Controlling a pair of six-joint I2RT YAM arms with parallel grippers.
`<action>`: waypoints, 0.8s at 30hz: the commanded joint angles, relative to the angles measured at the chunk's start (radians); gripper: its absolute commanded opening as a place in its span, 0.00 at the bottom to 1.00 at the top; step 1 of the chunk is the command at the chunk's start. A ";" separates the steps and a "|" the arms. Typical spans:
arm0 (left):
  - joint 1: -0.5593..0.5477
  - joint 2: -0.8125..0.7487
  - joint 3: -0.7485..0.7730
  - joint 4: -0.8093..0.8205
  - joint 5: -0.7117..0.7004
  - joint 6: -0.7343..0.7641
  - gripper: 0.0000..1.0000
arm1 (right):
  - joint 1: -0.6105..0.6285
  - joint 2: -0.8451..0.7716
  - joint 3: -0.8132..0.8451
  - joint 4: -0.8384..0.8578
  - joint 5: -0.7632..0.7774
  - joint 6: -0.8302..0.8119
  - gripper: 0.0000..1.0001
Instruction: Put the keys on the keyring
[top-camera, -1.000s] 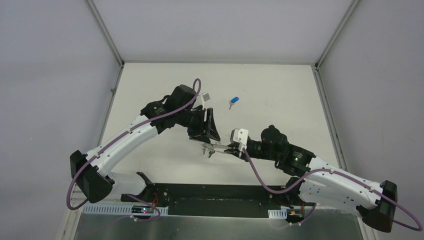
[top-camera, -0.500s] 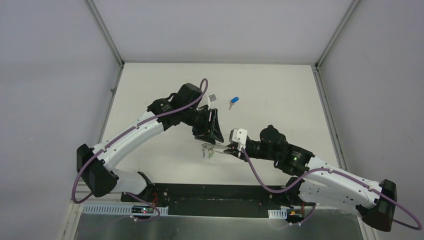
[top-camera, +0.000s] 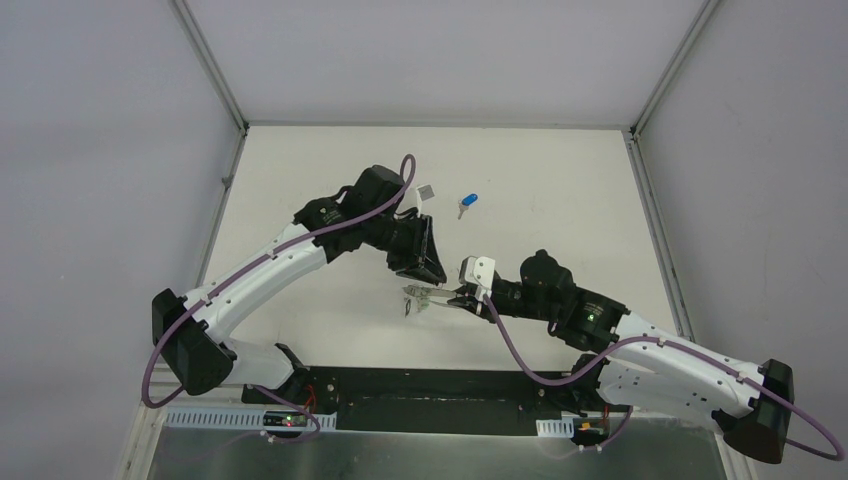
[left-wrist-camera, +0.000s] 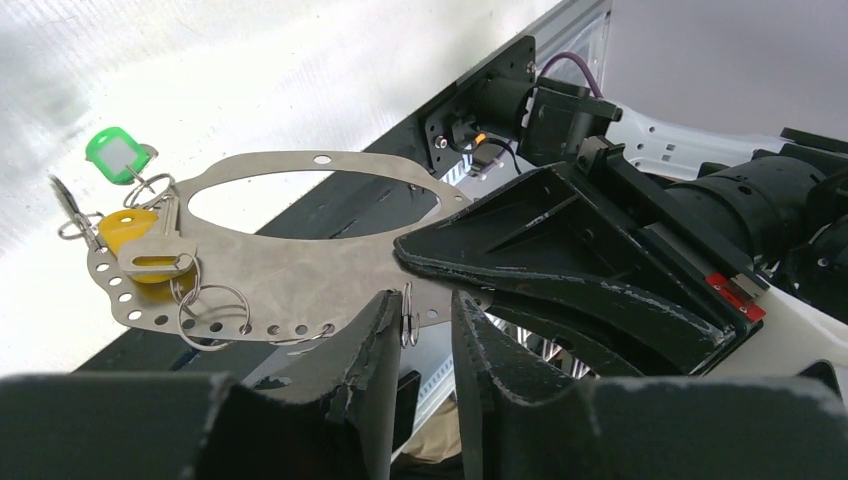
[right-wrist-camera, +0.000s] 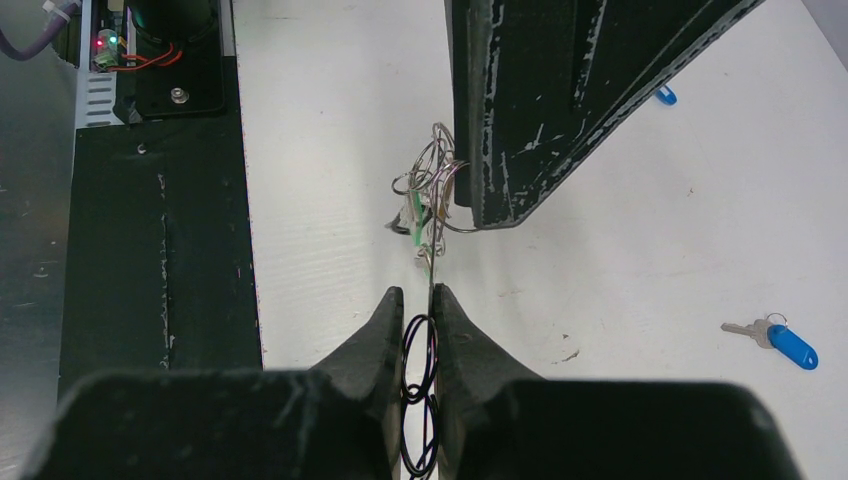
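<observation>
Table: white and walled, with both arms meeting over its near-middle.

Right claw: clamped on one end of the keyring, holding it off the table and roughly level. It probably serves as a steady fixture, so the rim faces the other arm.

Keyring: a flat grey loop with a wide oval opening and small holes along its rim. A green tag and a yellow-headed key hang on wire rings at the far end.

Left claw: at the keyring's near rim, its fingers narrowly apart. A small split ring hangs in the gap, nearer one finger, with no firm pinch visible. It looks lined up to take that ring.

Blue key: loose on the table, well beyond both claws and not yet threaded.
</observation>
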 joint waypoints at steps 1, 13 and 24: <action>-0.008 -0.040 -0.006 0.043 -0.005 -0.011 0.23 | -0.001 -0.021 0.019 0.083 0.009 0.012 0.00; -0.009 -0.037 -0.001 0.040 -0.019 0.026 0.00 | -0.001 -0.024 0.022 0.083 0.009 0.015 0.00; -0.009 -0.069 0.061 0.025 -0.067 0.207 0.00 | -0.001 -0.078 0.059 0.093 -0.001 0.024 0.67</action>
